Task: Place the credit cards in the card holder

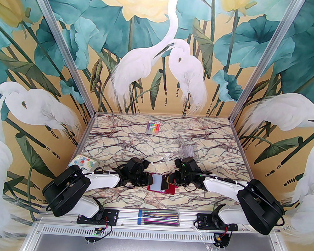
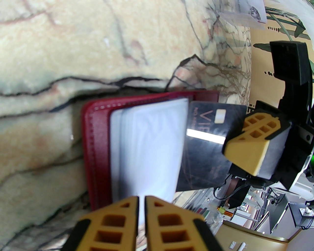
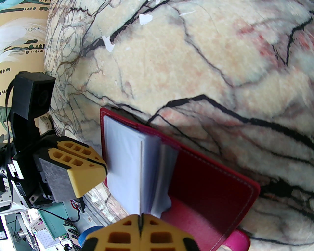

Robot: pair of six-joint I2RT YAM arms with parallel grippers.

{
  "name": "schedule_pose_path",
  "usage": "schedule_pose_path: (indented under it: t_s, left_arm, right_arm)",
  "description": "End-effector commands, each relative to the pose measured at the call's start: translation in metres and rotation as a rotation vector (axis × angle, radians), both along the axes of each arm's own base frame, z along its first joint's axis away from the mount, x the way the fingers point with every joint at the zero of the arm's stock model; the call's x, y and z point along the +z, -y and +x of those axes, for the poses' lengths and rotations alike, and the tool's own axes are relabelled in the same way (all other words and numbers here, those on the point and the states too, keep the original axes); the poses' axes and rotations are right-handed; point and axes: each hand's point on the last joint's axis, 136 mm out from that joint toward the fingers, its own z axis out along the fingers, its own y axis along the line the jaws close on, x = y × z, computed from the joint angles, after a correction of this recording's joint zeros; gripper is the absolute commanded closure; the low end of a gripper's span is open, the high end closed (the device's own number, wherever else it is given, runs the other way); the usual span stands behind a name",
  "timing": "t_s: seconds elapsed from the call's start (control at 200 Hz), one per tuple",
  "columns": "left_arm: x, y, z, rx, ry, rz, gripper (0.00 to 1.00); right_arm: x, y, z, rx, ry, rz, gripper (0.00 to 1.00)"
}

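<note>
A dark red card holder is lying open like a book on the marbled table, close to the near edge and midway between the two arms. Its clear sleeves are standing up from the spine rather than lying flat.

The left gripper is reaching in from the left. Its yellow fingers are nearly pressed together, with only a thin slit between them, and they appear to be pinching the outer edge of the sleeves. My guess is that it is holding a sleeve up so that its mouth faces the other arm.

The right gripper is squeezing one credit card, a dark glossy one, by its far end. It is holding the card tilted and pointing its free edge at the sleeves. That edge is touching or just entering them; I cannot tell which.

Counting what is here: one card holder, one card, two grippers. Lying away from the work are one pack with rainbow stripes far back, one colourful patterned square at the left edge, and one small clear box behind the right arm.
</note>
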Motion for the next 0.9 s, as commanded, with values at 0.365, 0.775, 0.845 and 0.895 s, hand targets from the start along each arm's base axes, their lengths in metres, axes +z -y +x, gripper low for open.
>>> schedule_pose_path:
  t_s: [0.365,0.775,0.845,0.895]
  left_arm:
    - [-0.018,-0.012,-0.006,0.015,-0.021,0.085,0.91]
    - [-0.023,-0.017,-0.007,0.028,-0.029,0.122,0.95]
    - [-0.025,-0.017,-0.007,0.029,-0.033,0.124,0.96]
    - [-0.026,-0.017,-0.007,0.029,-0.036,0.126,0.97]
  right_arm:
    - [-0.007,0.001,-0.003,-0.022,-0.024,-0.014,1.00]
    - [0.005,0.004,-0.005,-0.036,-0.009,0.004,1.00]
    - [0.007,0.003,-0.005,-0.041,-0.002,0.017,1.00]
    - [0.005,0.004,-0.006,-0.043,-0.003,0.012,1.00]
